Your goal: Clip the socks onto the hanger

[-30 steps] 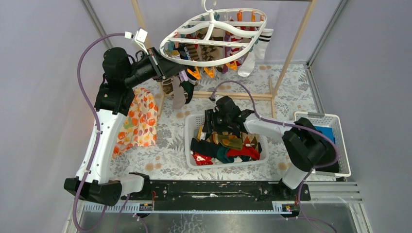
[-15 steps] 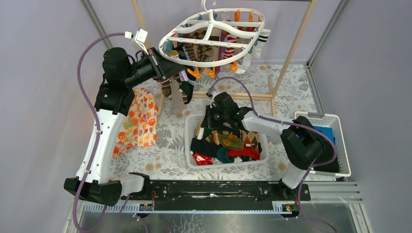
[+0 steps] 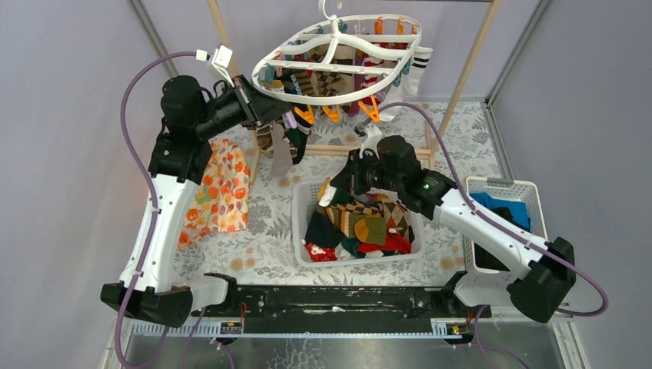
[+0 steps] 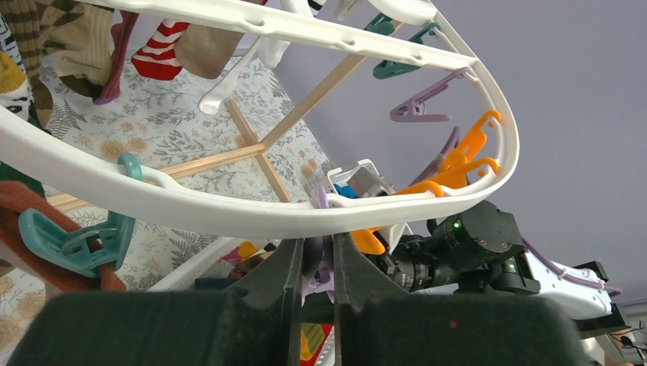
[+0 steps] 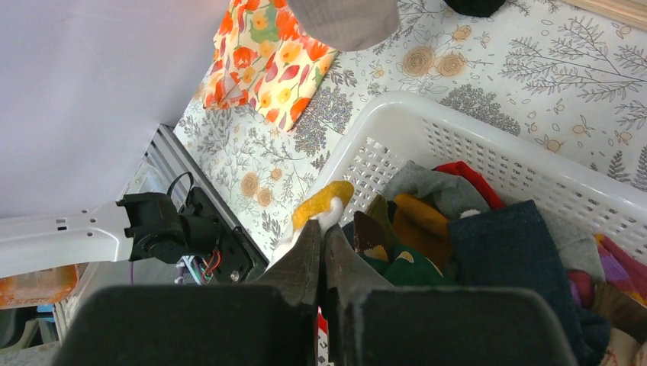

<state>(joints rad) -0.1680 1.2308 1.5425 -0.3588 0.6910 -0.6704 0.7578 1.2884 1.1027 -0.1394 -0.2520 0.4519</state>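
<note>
Mustard at the toe and white below it, one sock (image 5: 324, 204) sits pinched between the right arm's fingers (image 5: 304, 263), which are pressed shut on it with no gap showing. They hold it near its end, probably so the rest hangs free and leaves a loose edge for a clip to bite. Fingers and sock hang just above the far left corner of the white basket (image 3: 298, 231), lifted out of the heap of other socks (image 3: 361, 227) that fills it.

The left arm's fingers (image 4: 284, 267) stand narrow, closed on what looks like a pale purple clip (image 4: 319, 274) directly under the white rim of the hanger (image 4: 229, 213). The wrist view does not show whether they touch the rim too. Squeezing there would open the clip's mouth and also stop the frame swinging, which seems to be the reason for this hold. The hanger hangs beyond the basket and higher, towards its far left. Several socks already dangle from it, a dark green one (image 3: 296, 142) nearest the held clip.

The wooden rack (image 3: 461, 77) stands beyond the basket too. A floral cloth (image 3: 219, 184) lies on the desk (image 3: 261, 231) to the basket's left, and a second basket (image 3: 530, 188) sits to its right.

Judging from this, the sock next has to go up from the basket to the held clip.
</note>
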